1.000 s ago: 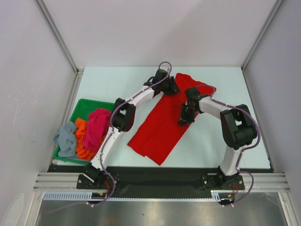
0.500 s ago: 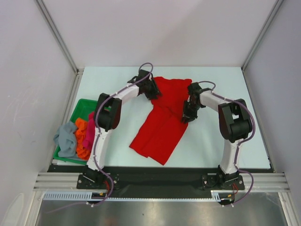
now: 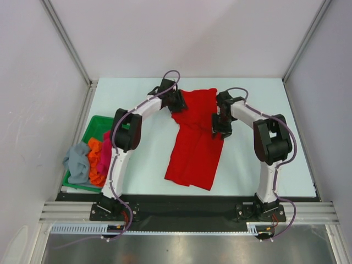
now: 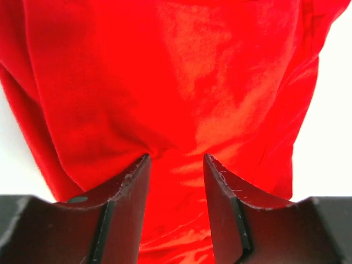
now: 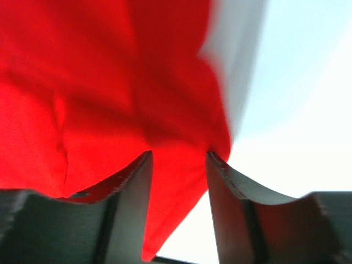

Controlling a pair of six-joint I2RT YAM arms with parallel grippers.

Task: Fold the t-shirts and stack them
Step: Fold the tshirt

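While the red t-shirt (image 3: 195, 146) lies stretched out to the right of the green tray (image 3: 99, 125), the left gripper (image 4: 176, 160) is half-open at its far edge. Cloth fills the right gripper (image 5: 179, 157), jaws half-parted, grip unclear.

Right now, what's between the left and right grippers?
The red t-shirt spans the gap from left gripper to right gripper, clearest in the top view. Both wrist views show cloth between the fingers.

Four t-shirts (image 3: 195, 148), one green tray (image 3: 97, 126), two arms (image 3: 123, 144).
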